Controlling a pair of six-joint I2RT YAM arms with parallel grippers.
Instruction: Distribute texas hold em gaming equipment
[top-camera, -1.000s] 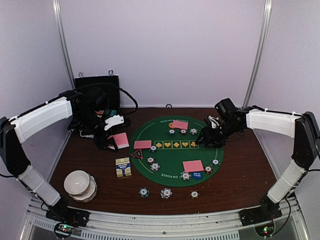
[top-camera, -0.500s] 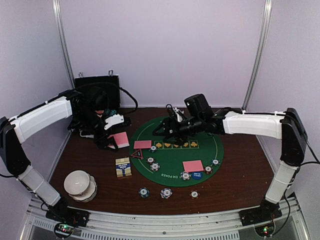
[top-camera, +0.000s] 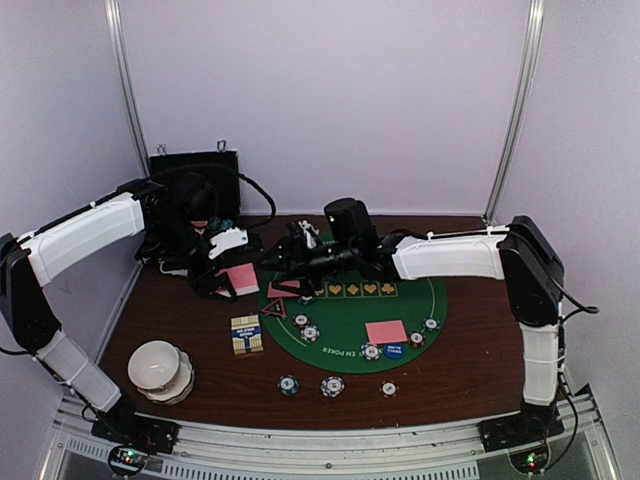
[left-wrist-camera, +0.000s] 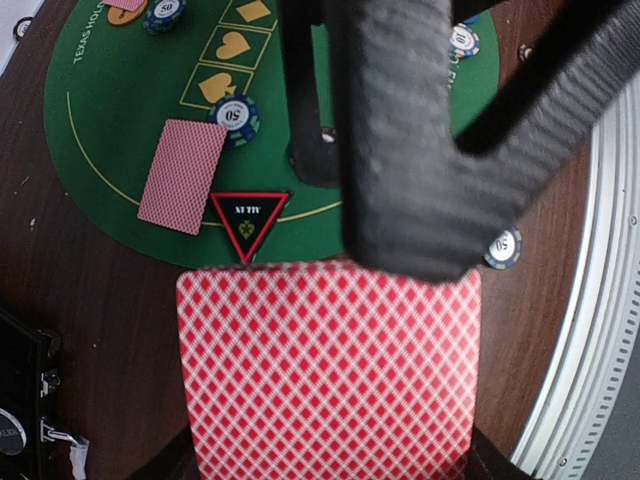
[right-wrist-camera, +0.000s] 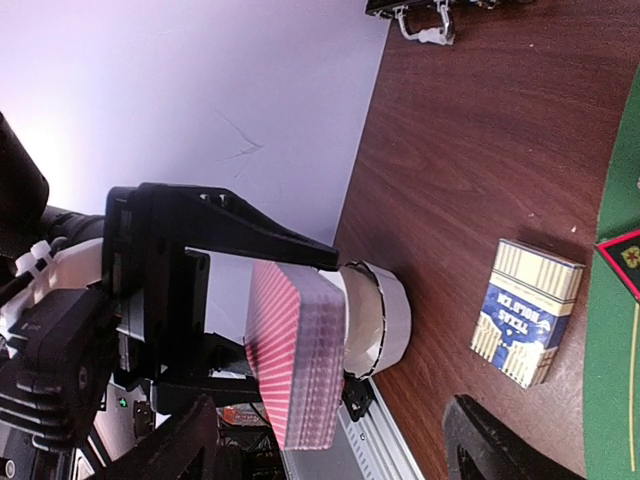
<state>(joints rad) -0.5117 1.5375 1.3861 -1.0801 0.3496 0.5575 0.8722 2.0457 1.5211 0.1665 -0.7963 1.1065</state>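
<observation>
My left gripper (top-camera: 230, 282) is shut on a deck of pink-backed playing cards (top-camera: 241, 278), held well above the table left of the green mat (top-camera: 345, 318). The same deck (left-wrist-camera: 328, 370) fills the bottom of the left wrist view. My right gripper (top-camera: 283, 262) has reached across the mat and stands open just right of the deck (right-wrist-camera: 295, 350), not touching it. Its fingers (right-wrist-camera: 495, 440) frame the deck from below in the right wrist view. Cards (top-camera: 386, 332), striped chips (top-camera: 310, 333), a blue button (top-camera: 393, 350) and the red-black triangle marker (left-wrist-camera: 248, 215) lie on the mat.
A blue-and-gold card box (top-camera: 246, 334) lies left of the mat. The white bowl stack (top-camera: 160, 370) sits at front left, and the black case (top-camera: 195, 170) stands at back left. Three chips (top-camera: 332, 386) rest on the wood in front of the mat.
My right arm has swung from the mat's right side across to its left edge, beside the deck, and its jaws have opened wider. The left arm and deck have not moved.
</observation>
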